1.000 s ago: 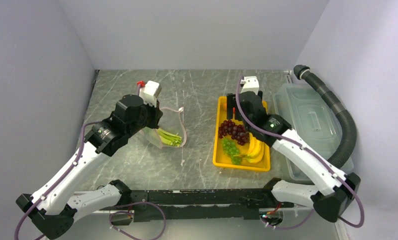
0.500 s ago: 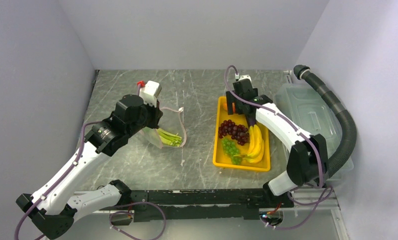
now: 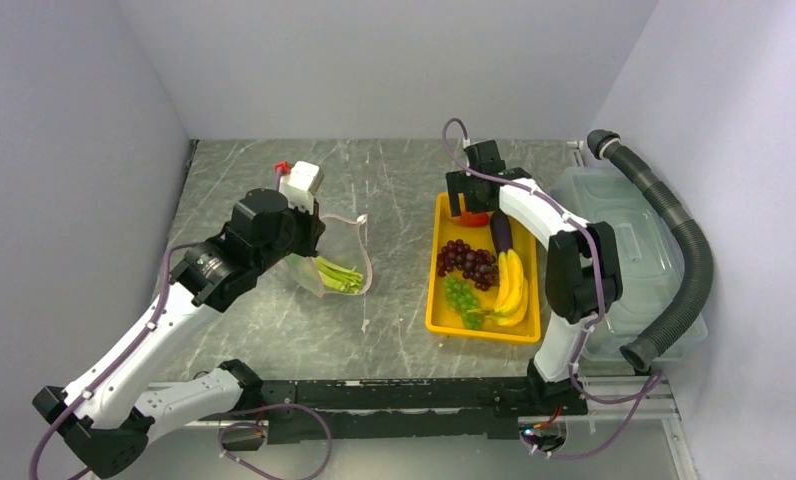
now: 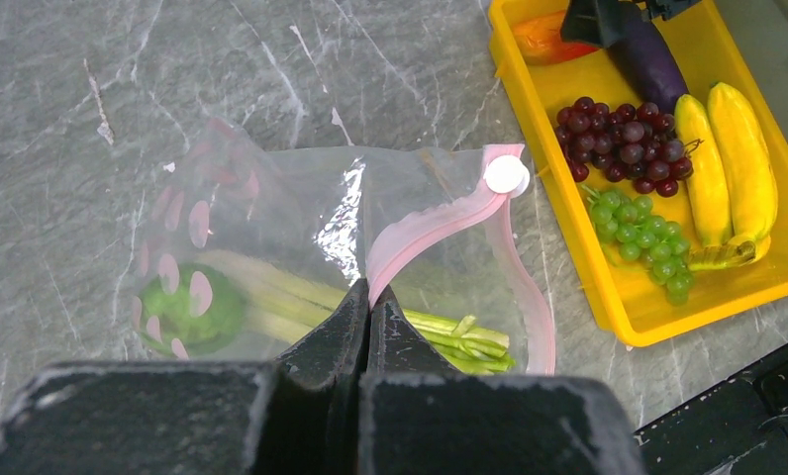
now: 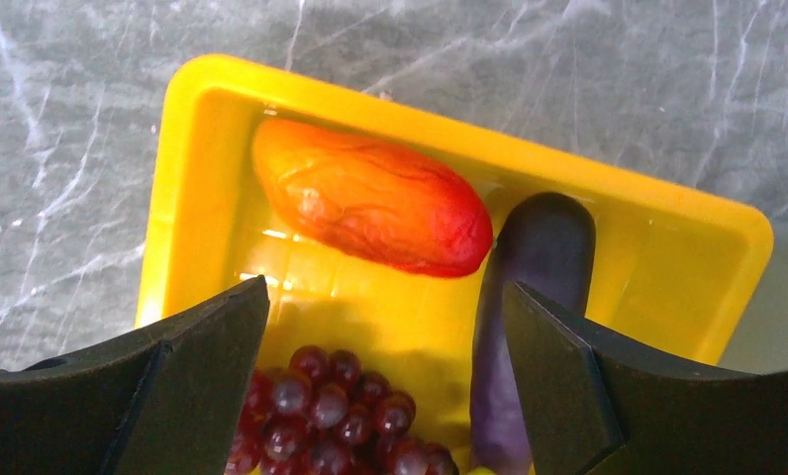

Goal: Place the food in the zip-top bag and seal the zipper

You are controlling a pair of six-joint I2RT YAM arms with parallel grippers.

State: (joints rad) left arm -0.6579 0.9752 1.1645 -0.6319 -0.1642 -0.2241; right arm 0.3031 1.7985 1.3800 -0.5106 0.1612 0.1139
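A clear, floppy zip-top bag (image 4: 271, 208) sits crumpled on the grey marbled bench (image 3: 394, 300), left of centre in the overhead view. Its pink zipper (image 4: 440, 223) curves along the open mouth to a round white slider (image 4: 506, 175). Through the glossy film show pale green ribbed celery stalks (image 4: 440, 327) and a rounded green leafy piece (image 4: 187, 307). The left tool (image 4: 368, 302), its dark fingers pressed together, is clamped on the zipper at the bottom centre of the left wrist view.

The rest of the food lies in a hard yellow tray (image 5: 187, 198) right of centre. It holds beaded purple grapes (image 4: 623, 139), green grapes (image 4: 638, 233), smooth yellow bananas (image 4: 732, 168), a dark purple eggplant (image 5: 529, 297) and an orange-red piece (image 5: 370, 208) at the tray's far end. The right tool (image 5: 385, 336) hangs over that end with its fingers wide apart, gripping nothing.

Only the right wrist view shows the wrinkled skin of the orange-red piece. Only the left wrist view shows the leafy piece, which the arm hides from above. Only the overhead view takes in the translucent lidded bin (image 3: 634, 240) and the ribbed black hose (image 3: 689, 250) at the right edge.
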